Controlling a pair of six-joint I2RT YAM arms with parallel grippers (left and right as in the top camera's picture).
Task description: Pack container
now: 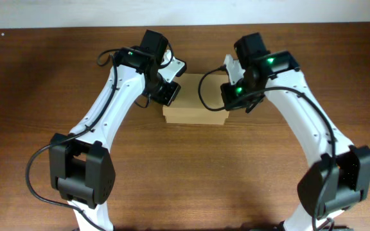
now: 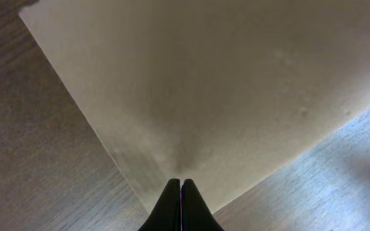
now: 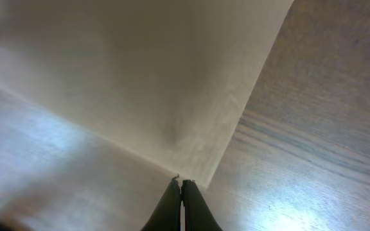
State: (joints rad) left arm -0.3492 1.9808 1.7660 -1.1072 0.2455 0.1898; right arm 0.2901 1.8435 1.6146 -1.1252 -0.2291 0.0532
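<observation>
Pinched shut on nothing: left gripper (image 2: 180,189), right gripper (image 3: 181,189).
Pointed down at the container (image 1: 194,109), left over its flat top near one corner, right at a corner on the other end; lying closed on the wooden table (image 1: 191,173), between both arms.

The box (image 1: 194,114) blocks the middle of the worktop (image 1: 185,173), and both its ends are crowded. The left tool (image 2: 180,185), jaws pressed together, hangs over a corner at its left end, and the right tool (image 3: 180,185), closed too, sits at a corner of its right end. A black cable (image 1: 200,93) loops over the box top beside the right wrist. The left arm (image 1: 101,109) and right arm (image 1: 313,115) slant in from the near edge, fencing the sides. Between them, in front of the box, bare wood lies open; the outer flanks and a strip behind the box are free too.
</observation>
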